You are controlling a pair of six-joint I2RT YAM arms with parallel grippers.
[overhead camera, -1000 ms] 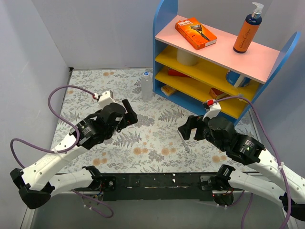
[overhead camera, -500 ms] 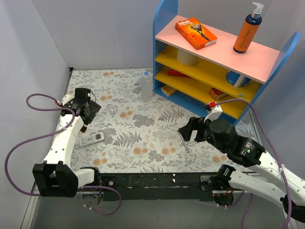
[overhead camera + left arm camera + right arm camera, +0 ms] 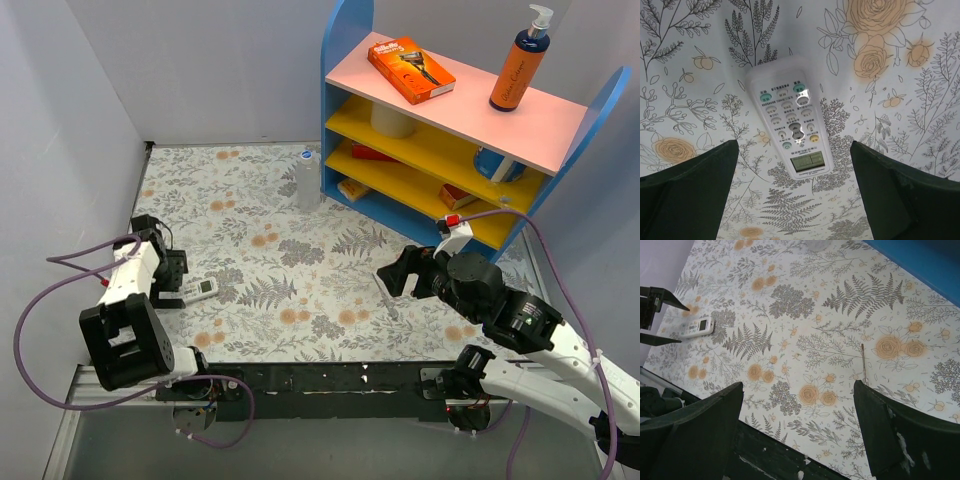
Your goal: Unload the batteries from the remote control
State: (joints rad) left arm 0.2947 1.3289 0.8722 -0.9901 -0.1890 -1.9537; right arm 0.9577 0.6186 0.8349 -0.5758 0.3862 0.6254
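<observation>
The white remote control (image 3: 197,291) lies flat on the floral table at the left, button face and small display up. In the left wrist view the remote (image 3: 791,119) sits just ahead of my open, empty left gripper (image 3: 795,200), between the lines of its two dark fingers (image 3: 687,192) and not touched by them. In the top view the left gripper (image 3: 176,279) hovers beside the remote. My right gripper (image 3: 393,277) is open and empty above the table's right middle, far from the remote (image 3: 698,326). No batteries show; the remote's back face is hidden.
A blue shelf unit (image 3: 345,110) with yellow and pink boards stands at the back right, holding an orange box (image 3: 410,69) and a pump bottle (image 3: 519,70). A clear blue-capped bottle (image 3: 307,180) stands before it. A thin stick (image 3: 863,361) lies near the right gripper. Grey walls enclose the table.
My left arm has swung from the table's middle back to the left edge and folded down, uncovering the remote and bringing the gripper beside it. The right arm has barely shifted.
</observation>
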